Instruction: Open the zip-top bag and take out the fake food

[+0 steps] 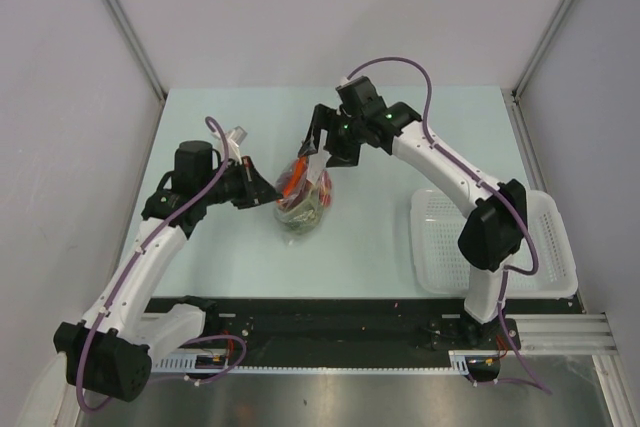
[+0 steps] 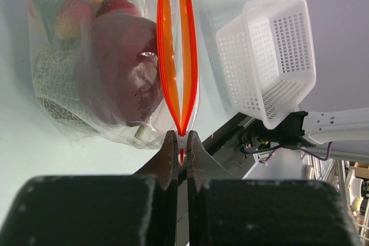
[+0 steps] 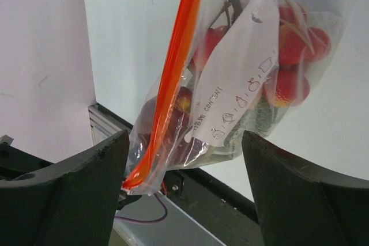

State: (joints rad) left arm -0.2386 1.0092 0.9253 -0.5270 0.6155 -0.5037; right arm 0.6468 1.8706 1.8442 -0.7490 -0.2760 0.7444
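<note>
Your left wrist view shows the left gripper (image 2: 181, 149) clamped shut on one end of the red-orange zip strip (image 2: 172, 56). Its two halves bow apart beside the dark red apple (image 2: 122, 76). The right wrist view shows the right gripper (image 3: 184, 142) spread wide, with the bag between its fingers. From above, the zip-top bag (image 1: 303, 199) sits mid-bench (image 1: 220, 257), the arms reaching in from the near corners and the strip slanting toward the far-right corner.
</note>
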